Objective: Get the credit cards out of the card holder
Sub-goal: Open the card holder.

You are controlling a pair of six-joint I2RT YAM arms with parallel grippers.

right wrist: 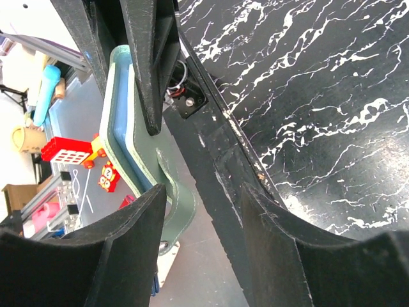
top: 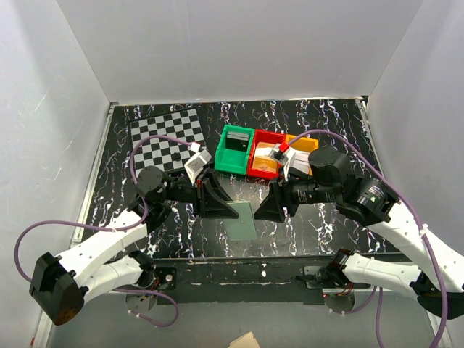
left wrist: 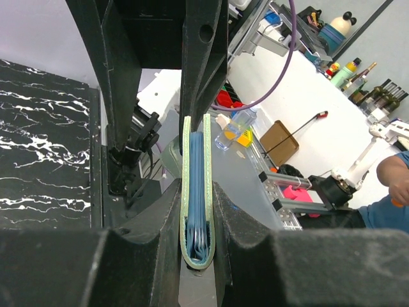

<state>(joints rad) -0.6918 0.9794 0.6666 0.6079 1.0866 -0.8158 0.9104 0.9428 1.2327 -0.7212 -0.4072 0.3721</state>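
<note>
Between the black, flat-faced fingers of the left gripper [left wrist: 197, 214], the flat, matte sage-green folded card holder [left wrist: 186, 167] is clamped edge-on, near the table's front edge. Its rounded fold encloses thin blue layers [left wrist: 197, 192]; cards cannot be told from pocket lining. The right gripper [right wrist: 204, 192] faces it with jaws parted. The holder's rounded snap tab [right wrist: 176, 195] lies in the gap, and no grip is evident. Beyond stand a green plastic bin [top: 234, 149] and a red bin [top: 265, 158] on the glossy black, white-veined tabletop [top: 145, 239].

Overhead plus wrists, sharing card holder [top: 241, 220]
</note>
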